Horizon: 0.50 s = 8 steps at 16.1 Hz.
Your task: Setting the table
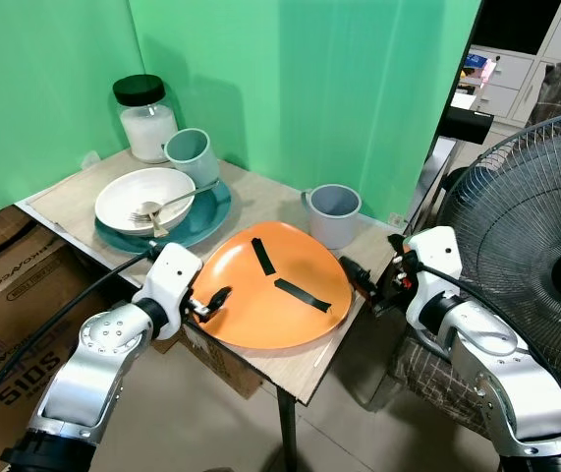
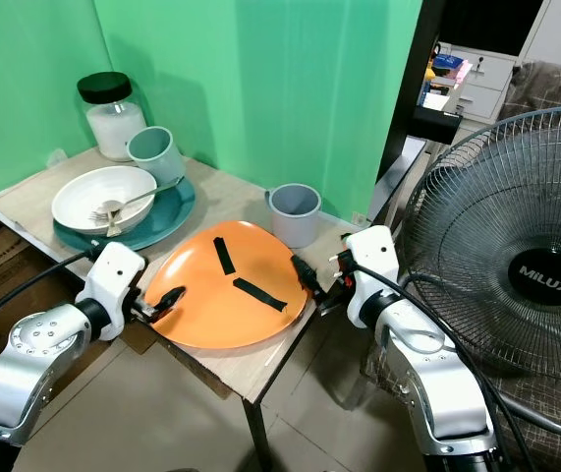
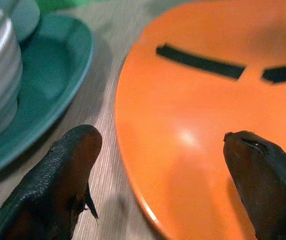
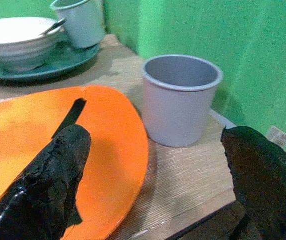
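Far left on the table [image 1: 74, 202], a lidded jar [image 1: 146, 120] stands at the back, and a pale green cup [image 1: 194, 155] sits on the rim of the teal plate [image 1: 206, 218]. That plate is half hidden under a white bowl [image 1: 143, 198] holding a fork [image 1: 152, 211]. The left gripper [image 1: 208, 304] is at the near-left rim of the orange plate [image 1: 270, 290], jaws apart, one finger over the plate and one off it. The orange plate is a glossy rounded triangle with two black strips across it, lying flat at the table's front. Behind it stands a grey cup [image 1: 334, 214]. The right gripper [image 1: 359, 278] has its jaws apart at the plate's right rim; whether it touches is hard to tell. Far right, a fan [image 1: 545, 265] is cut off.
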Motion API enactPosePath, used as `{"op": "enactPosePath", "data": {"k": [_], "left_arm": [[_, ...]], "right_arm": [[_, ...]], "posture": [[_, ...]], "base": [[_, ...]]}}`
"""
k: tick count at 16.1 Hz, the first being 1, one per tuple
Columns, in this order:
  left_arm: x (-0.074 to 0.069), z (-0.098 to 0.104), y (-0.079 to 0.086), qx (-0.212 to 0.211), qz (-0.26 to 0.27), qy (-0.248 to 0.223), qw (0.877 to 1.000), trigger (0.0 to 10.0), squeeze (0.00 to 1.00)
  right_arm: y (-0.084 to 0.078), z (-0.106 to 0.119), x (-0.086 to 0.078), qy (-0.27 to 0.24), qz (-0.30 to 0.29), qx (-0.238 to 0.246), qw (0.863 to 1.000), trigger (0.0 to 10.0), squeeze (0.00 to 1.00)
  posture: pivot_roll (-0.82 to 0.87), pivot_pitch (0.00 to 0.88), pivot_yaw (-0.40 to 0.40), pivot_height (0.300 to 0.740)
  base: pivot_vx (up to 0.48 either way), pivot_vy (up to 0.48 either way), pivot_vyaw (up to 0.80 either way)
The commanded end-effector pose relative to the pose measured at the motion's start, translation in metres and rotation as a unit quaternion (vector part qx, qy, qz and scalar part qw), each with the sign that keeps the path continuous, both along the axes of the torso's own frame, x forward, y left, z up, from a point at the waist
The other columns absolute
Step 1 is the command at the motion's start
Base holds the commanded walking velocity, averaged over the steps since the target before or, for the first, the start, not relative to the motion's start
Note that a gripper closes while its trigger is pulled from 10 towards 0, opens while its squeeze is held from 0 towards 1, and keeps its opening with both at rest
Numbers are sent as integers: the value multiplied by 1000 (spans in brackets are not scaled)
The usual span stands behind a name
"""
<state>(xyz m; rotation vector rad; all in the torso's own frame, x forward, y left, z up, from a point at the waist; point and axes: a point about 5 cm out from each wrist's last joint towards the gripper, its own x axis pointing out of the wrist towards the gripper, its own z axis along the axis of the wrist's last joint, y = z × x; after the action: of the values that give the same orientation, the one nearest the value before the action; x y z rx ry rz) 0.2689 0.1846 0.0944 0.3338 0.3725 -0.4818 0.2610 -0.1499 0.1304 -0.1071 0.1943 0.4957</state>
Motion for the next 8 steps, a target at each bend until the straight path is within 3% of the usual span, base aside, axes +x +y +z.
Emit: {"op": "enactPosePath", "data": {"k": [1,8], "left_arm": [[0,-3,5,20,-3,4,1000,10000,0],[-21,-24,26,15,62,22,998,10000,0]], "right_arm": [[4,3,0,-13,25,-9,1000,10000,0],[1,5,7,-12,70,-30,997,10000,0]], "posture": [[60,0,50,740],[67,0,35,740]], "base": [[0,0,0],[0,0,0]]}}
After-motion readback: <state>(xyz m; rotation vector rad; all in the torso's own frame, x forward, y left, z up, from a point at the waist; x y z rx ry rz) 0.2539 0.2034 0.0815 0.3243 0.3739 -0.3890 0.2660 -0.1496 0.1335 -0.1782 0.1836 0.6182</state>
